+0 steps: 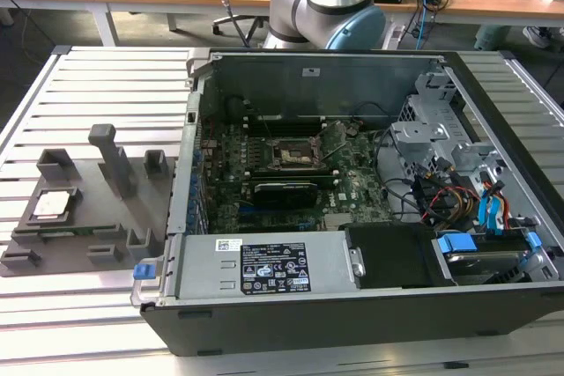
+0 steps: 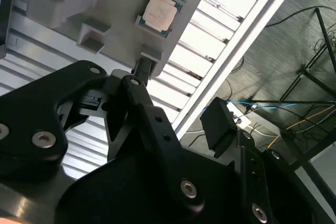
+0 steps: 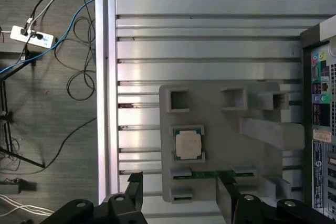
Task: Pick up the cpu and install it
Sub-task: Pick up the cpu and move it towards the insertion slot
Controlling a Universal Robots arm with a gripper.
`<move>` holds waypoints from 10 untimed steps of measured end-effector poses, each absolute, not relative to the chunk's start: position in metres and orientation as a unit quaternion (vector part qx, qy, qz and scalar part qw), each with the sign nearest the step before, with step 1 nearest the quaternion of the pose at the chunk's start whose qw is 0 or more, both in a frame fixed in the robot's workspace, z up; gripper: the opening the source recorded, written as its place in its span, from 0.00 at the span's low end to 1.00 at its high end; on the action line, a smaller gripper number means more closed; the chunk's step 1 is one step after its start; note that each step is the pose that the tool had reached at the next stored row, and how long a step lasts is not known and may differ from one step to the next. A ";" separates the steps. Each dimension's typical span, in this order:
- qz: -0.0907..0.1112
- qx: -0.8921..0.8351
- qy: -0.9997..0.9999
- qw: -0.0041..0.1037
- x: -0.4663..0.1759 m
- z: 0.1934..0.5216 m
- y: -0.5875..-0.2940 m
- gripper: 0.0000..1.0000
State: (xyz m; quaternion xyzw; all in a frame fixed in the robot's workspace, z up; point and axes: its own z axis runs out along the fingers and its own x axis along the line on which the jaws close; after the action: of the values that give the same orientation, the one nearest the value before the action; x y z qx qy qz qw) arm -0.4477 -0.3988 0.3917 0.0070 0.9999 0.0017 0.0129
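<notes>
Hand, spread wide, hangs over square silver-topped cpu on grey tray.

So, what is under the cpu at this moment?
The cpu rests in a square seat of the grey tray, which lies on the slatted table. The tray surface directly beneath the cpu is covered by it.
</notes>
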 end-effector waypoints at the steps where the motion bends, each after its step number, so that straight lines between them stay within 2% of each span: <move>1: 0.002 0.007 1.000 0.013 -0.448 0.392 -0.399 0.66; 10: 0.000 0.007 1.000 0.013 -0.448 0.391 -0.399 0.66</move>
State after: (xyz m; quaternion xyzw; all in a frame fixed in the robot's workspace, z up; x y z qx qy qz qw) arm -0.4476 -0.3988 0.3911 0.0069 0.9999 0.0002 0.0129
